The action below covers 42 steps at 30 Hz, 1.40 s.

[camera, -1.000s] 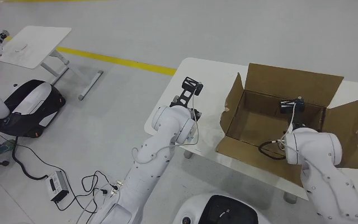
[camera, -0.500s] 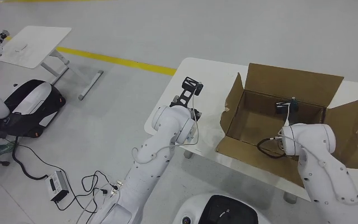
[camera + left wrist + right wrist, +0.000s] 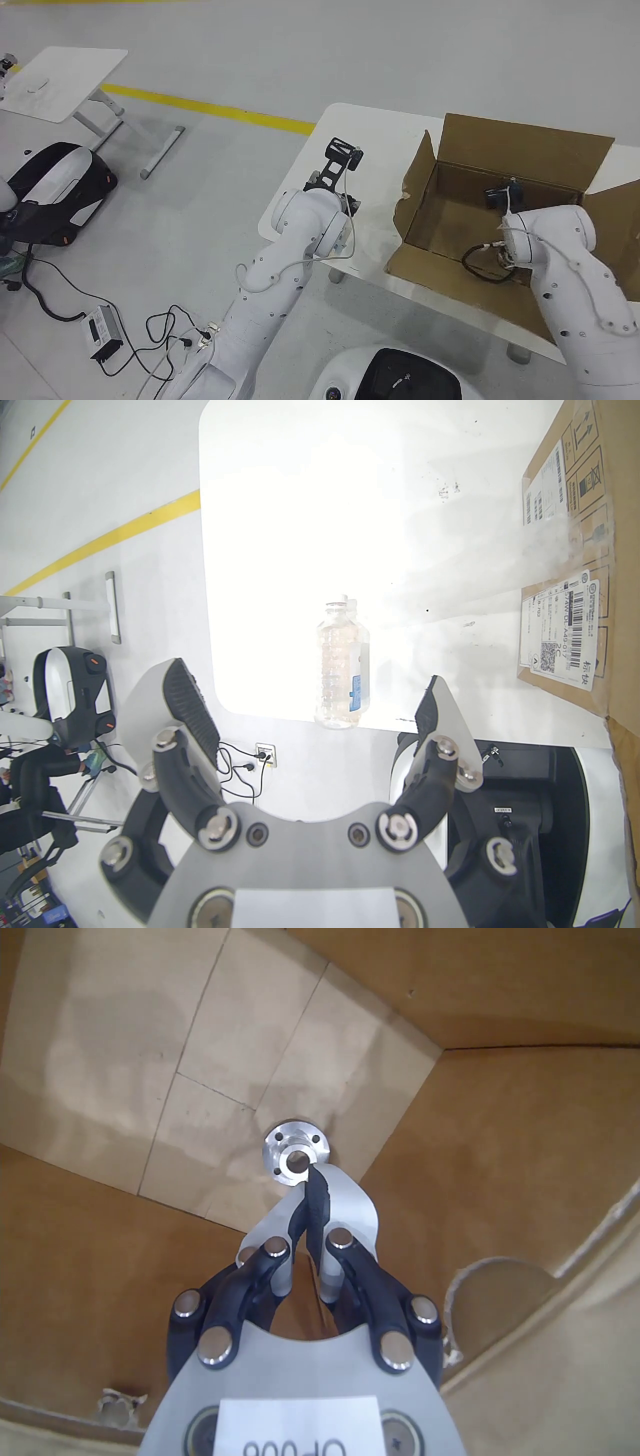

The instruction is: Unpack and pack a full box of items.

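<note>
Left jaws hang spread wide above the table point(image 3: 300, 500), over a clear plastic bottle point(image 3: 340, 670) by its near edge: light, slick and crushable, so best taken mid-body. Farther, at 3 o'clock, right jaws are closed inside the box point(image 3: 480, 140), toward its 6 o'clock wall. They are empty, just short of a metal flange point(image 3: 287, 1148) on the box floor: stiff, heavy, slippery.

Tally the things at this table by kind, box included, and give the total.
Clear bottle: 1
Metal flange, on the box floor: 1
Cardboard box: 1
Total: 3
</note>
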Tool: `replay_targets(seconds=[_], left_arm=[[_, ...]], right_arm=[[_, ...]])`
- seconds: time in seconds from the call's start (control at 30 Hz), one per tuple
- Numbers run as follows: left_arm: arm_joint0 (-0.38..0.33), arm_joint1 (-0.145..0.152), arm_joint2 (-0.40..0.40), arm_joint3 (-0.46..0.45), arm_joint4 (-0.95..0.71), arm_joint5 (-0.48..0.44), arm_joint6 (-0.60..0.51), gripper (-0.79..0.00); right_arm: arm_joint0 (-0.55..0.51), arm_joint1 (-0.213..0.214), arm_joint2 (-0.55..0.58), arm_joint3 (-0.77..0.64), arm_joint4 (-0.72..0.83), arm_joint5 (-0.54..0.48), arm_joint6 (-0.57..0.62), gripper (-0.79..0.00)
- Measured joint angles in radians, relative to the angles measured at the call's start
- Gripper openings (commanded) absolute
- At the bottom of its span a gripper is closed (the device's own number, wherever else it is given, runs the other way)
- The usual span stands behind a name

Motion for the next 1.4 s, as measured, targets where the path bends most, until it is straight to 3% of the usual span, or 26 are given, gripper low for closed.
replay_targets(seconds=[0.2, 0.27, 0.33, 0.43, 0.93, 1.4], left_arm=[[0.000, 0.000, 0.000, 0.000, 0.000, 0.000, 0.000, 0.000], [0.000, 0.000, 0.000, 0.000, 0.000, 0.000, 0.000, 0.000], [0.000, 0.000, 0.000, 0.000, 0.000, 0.000, 0.000, 0.000], [0.000, 0.000, 0.000, 0.000, 0.000, 0.000, 0.000, 0.000], [0.000, 0.000, 0.000, 0.000, 0.000, 0.000, 0.000, 0.000], [0.000, 0.000, 0.000, 0.000, 0.000, 0.000, 0.000, 0.000]], right_arm=[[0.073, -0.022, -0.034, 0.119, 0.037, -0.017, -0.001, -0.763], [0.091, -0.028, -0.046, 0.147, 0.031, -0.016, -0.001, -0.582], [0.103, -0.033, -0.056, 0.168, 0.033, -0.016, -0.001, -0.573], [0.118, -0.041, -0.069, 0.197, 0.041, -0.020, -0.001, -0.483], [0.134, -0.064, -0.095, 0.292, 0.024, 0.004, -0.001, -0.400], [0.145, -0.093, -0.118, 0.385, 0.018, 0.011, -0.035, -0.388]])
